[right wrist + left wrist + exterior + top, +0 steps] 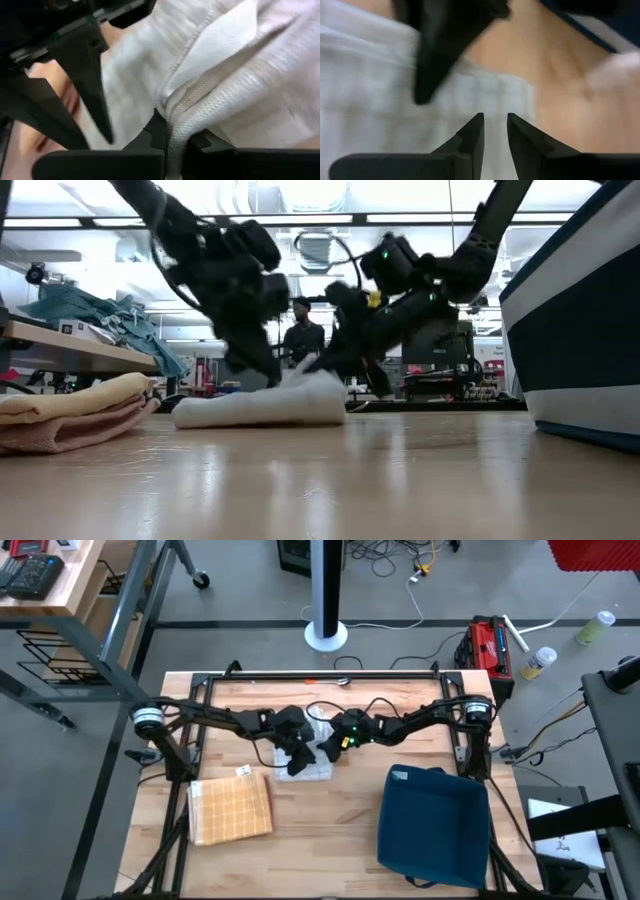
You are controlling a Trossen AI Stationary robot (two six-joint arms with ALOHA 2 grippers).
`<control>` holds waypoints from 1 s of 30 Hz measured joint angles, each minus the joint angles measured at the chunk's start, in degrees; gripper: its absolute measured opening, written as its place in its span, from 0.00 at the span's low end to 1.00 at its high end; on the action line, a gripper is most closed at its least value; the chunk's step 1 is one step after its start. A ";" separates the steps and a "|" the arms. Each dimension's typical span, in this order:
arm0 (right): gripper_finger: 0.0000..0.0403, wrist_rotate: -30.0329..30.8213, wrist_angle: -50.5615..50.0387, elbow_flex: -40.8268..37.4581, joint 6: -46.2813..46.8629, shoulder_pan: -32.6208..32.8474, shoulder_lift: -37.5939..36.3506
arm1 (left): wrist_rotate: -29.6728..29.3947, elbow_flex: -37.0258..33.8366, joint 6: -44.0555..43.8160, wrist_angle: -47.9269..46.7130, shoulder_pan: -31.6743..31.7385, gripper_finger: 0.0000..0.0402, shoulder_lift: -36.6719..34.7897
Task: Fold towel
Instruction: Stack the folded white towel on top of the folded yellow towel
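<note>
Grippers met over the white towel [312,766]: right gripper [176,131] pinched its hem, left gripper [495,131] hovered narrowly parted.

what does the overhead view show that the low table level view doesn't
Only the high view shows the whole layout: the folded yellow checked towel lies toward the table's left front, and the blue bin sits open-topped at right front.

Only the low view shows the room beyond, with a person standing there, and the white towel's thickness as a flat folded bundle.

Both show the left gripper and right gripper meeting over the white towel at mid-table, with the yellow towel to one side and the bin to the other.
</note>
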 joint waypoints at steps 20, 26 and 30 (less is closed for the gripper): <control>0.02 2.21 -23.40 3.62 -7.40 0.29 -8.50 | -26.81 -1.59 -18.18 -34.15 -10.29 0.19 -37.09; 0.21 3.64 -33.77 6.21 -12.44 0.18 -8.58 | -32.11 -5.14 -19.00 -27.15 -12.44 0.19 -34.05; 0.38 5.73 -43.84 10.52 -16.28 0.19 -8.64 | -32.20 -6.23 -16.16 -15.63 -12.26 0.19 -27.22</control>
